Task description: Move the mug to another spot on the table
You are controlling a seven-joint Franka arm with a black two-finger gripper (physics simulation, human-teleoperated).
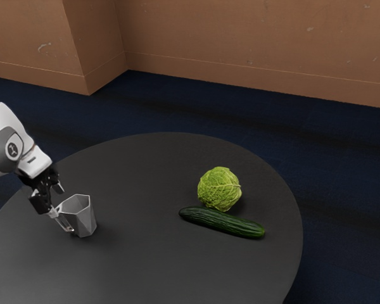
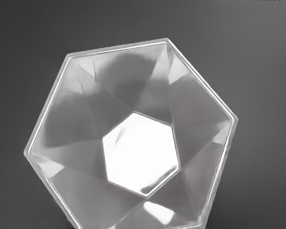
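1. The gray mug [image 1: 79, 215] stands on the round black table [image 1: 152, 272], well apart from the cabbage [image 1: 220, 188], toward the exterior view's left.
2. The gripper [image 1: 49, 202] is at the mug's rim, on the side away from the cabbage. I cannot tell if it pinches the mug.
3. A cucumber [image 1: 221, 222] lies just beside the cabbage.

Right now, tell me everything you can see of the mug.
The mug is pale grey and glossy, like metal or glass, built of flat facets: a six-sided rim, a six-sided floor, and walls narrowing downward. It is empty and stands open end up on the dark round table, near the edge at the exterior view's left. What looks like a small handle sits low on the side by the gripper.
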